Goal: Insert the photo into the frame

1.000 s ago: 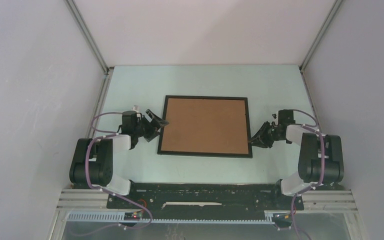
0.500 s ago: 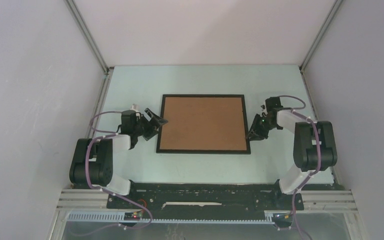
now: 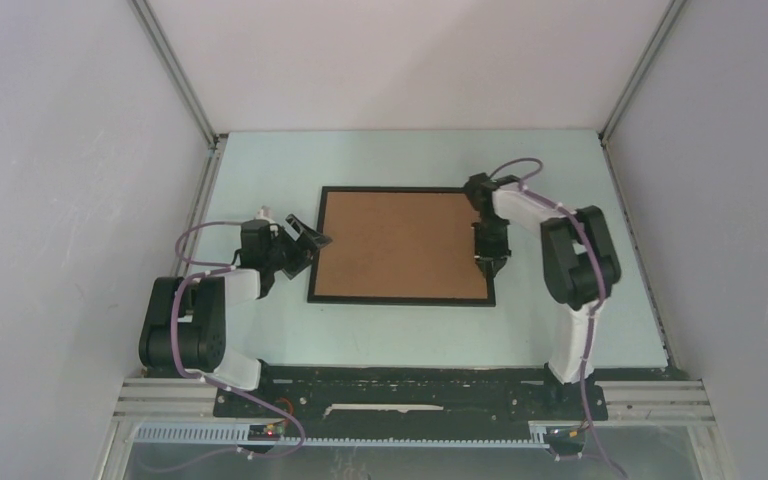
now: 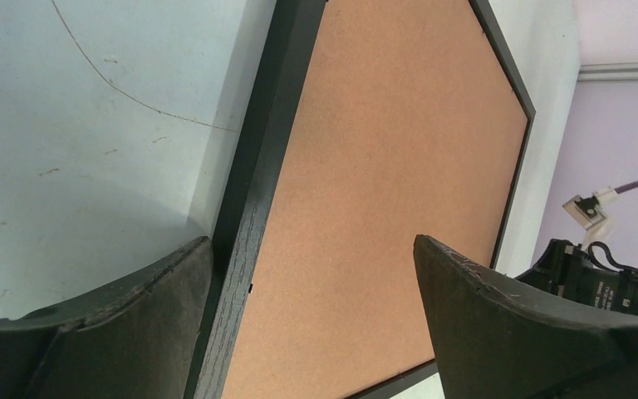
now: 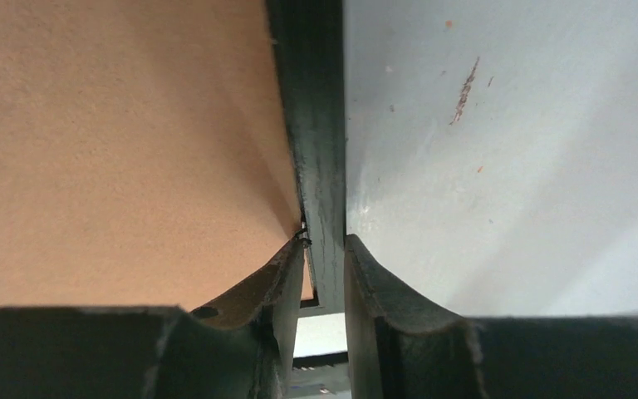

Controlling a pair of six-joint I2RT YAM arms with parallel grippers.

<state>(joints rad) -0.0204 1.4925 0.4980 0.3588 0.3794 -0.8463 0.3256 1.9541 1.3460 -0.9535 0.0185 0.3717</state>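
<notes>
Astride frame (image 5: 314,125) edge: right hand (image 5: 324,249) (snug)

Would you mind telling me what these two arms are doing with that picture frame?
A black frame lies back-up on the table, with its brown backing board showing. The right hand is pinched shut on the frame's right edge. The left hand is wide open at the left edge, one finger on each side of the rim, gripping nothing. No photo is visible.
</notes>
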